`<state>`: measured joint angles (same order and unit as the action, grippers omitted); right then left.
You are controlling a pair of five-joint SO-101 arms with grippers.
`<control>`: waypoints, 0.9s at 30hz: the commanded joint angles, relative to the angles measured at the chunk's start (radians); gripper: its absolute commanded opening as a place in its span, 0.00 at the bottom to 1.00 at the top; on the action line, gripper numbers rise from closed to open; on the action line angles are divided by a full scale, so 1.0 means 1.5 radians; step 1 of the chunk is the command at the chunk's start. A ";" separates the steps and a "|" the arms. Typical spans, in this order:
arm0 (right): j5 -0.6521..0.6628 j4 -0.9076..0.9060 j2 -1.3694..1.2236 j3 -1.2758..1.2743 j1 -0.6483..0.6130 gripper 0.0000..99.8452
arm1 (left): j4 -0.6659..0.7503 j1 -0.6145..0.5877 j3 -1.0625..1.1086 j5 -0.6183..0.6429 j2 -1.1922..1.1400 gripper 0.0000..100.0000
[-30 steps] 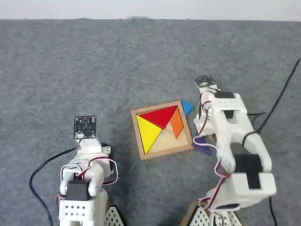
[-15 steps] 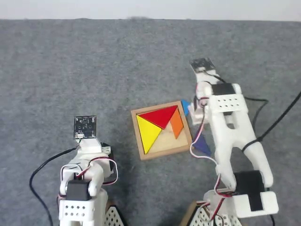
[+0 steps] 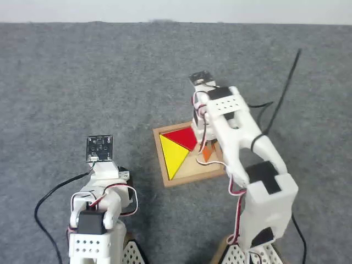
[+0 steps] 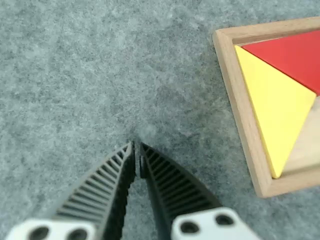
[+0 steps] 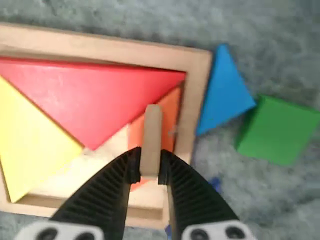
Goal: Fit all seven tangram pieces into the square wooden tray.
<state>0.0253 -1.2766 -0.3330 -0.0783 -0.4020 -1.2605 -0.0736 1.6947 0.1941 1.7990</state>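
The left arm sits folded back near the front edge of the table. The left gripper points down, fingers pressed together. The right arm stretches toward the table's middle, and the right gripper pinches a pale flat piece edge-on.

The high view looks steeply down over the grey tabletop from well above. The wrist views look close along the left hand and the right hand at the tabletop. All three share the wooden tray.
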 commanded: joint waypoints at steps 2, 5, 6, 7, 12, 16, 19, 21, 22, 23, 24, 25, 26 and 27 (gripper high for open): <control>-0.010 -0.013 0.009 0.039 -0.043 0.02 | -0.001 -0.004 -0.008 -0.007 0.013 0.01; -0.009 -0.014 0.005 0.038 -0.067 0.09 | -0.001 -0.004 -0.008 -0.007 0.013 0.01; -0.008 -0.015 0.003 0.037 -0.073 0.11 | -0.001 -0.004 -0.008 -0.007 0.013 0.01; -0.008 -0.018 0.003 0.036 -0.078 0.13 | -0.001 -0.004 -0.008 -0.007 0.013 0.01; -0.007 -0.043 0.009 0.037 -0.090 0.18 | -0.001 -0.004 -0.008 -0.007 0.013 0.01; -0.007 -0.053 0.011 0.038 -0.091 0.18 | -0.001 -0.004 -0.008 -0.007 0.013 0.01; -0.007 -0.048 0.025 0.035 -0.103 0.18 | -0.001 -0.004 -0.008 -0.007 0.013 0.01; -0.007 -0.047 0.033 0.034 -0.121 0.18 | -0.001 -0.004 -0.008 -0.007 0.013 0.01; -0.007 -0.044 0.033 0.034 -0.128 0.18 | -0.001 -0.004 -0.008 -0.007 0.013 0.01; -0.006 -0.038 0.032 0.034 -0.133 0.18 | -0.001 -0.004 -0.008 -0.007 0.013 0.01; -0.001 -0.032 0.029 0.033 -0.137 0.18 | -0.001 -0.004 -0.008 -0.007 0.013 0.01; 0.004 -0.029 0.024 0.033 -0.138 0.18 | -0.001 -0.004 -0.008 -0.007 0.013 0.01; 0.005 -0.028 0.021 0.033 -0.138 0.18 | -0.001 -0.004 -0.008 -0.007 0.013 0.01; 0.005 -0.028 0.020 0.033 -0.139 0.18 | -0.001 -0.004 -0.008 -0.007 0.013 0.01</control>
<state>0.0222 -1.3380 -0.3345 -0.0706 -0.6015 -1.2605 -0.0736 1.6947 0.1941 1.7990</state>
